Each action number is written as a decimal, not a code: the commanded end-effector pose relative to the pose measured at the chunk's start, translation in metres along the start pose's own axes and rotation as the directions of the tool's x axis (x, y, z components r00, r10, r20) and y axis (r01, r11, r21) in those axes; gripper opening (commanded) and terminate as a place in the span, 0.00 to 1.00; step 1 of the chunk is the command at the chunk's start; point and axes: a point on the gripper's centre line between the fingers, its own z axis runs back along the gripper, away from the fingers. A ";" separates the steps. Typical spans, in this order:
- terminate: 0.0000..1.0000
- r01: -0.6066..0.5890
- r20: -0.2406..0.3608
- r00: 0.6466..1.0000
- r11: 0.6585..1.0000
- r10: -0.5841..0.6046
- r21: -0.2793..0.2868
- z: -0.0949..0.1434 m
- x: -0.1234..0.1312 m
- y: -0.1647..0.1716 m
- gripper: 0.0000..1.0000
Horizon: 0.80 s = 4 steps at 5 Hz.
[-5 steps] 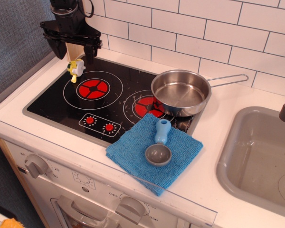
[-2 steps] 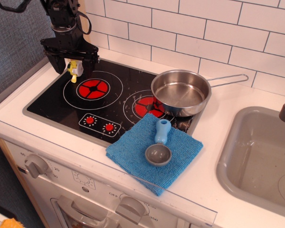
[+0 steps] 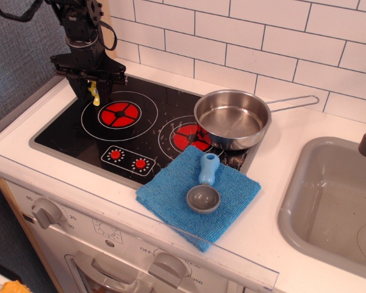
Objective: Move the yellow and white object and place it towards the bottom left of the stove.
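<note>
The yellow and white object (image 3: 95,93) sits at the back left of the black stove (image 3: 67,131), just behind the left red burner (image 3: 119,114). Only its yellow stem shows; the white body is hidden by the gripper. My black gripper (image 3: 93,90) is down over the toy, with its fingers drawn in against the toy's sides, touching or nearly touching the cooktop. The stove's front left corner is bare black glass.
A steel pan (image 3: 232,119) stands behind and to the right of the right burner, overlapping its edge, handle pointing right. A blue cloth (image 3: 198,196) with a blue-handled grey scoop (image 3: 204,189) lies over the stove's front right corner. A grey sink (image 3: 329,201) is at the right. White tiled wall behind.
The gripper has come down over the toy, and its wide-open fingers have closed in around it. The toy now shows only as a yellow stem between them.
</note>
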 end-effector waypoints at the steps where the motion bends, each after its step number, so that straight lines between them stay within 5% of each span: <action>1: 0.00 -0.001 0.025 1.000 1.000 0.001 0.002 0.006 0.003 -0.006 0.00; 4: 0.00 -0.021 0.134 0.991 1.000 0.019 0.016 0.065 0.013 -0.015 0.00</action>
